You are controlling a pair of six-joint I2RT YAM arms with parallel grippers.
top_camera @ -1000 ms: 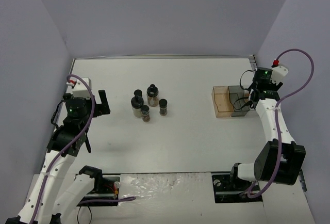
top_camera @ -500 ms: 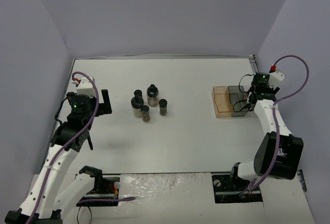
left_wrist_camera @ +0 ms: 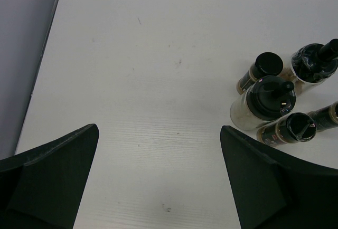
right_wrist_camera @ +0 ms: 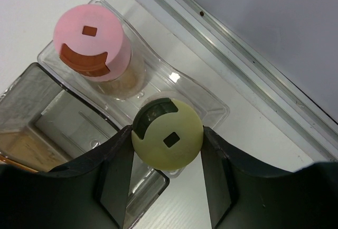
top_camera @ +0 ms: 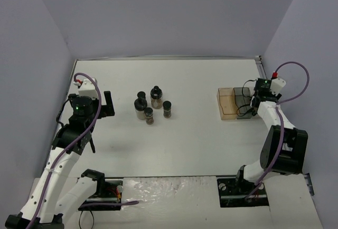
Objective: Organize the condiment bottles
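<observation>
Over by the right edge of the tabletop [top_camera: 200, 144], the right gripper [right_wrist_camera: 166, 134] pinches the yellow-capped bottle [right_wrist_camera: 168, 143] from both sides, its fingers [right_wrist_camera: 113, 179] pressed against the cap. That bottle sits in a clear holder [right_wrist_camera: 208, 107]. Beside it in the same holder stands the pink-capped bottle [right_wrist_camera: 92, 39], its brown flip tab up. A grey compartment [right_wrist_camera: 37, 102] is just beside the holder. The left gripper [left_wrist_camera: 158, 129] hangs spread wide over bare tabletop, gripping nothing. The black-capped bottles [left_wrist_camera: 272, 98] cluster left of the middle, well apart from the holder (their dark labels are too blurred to read).
</observation>
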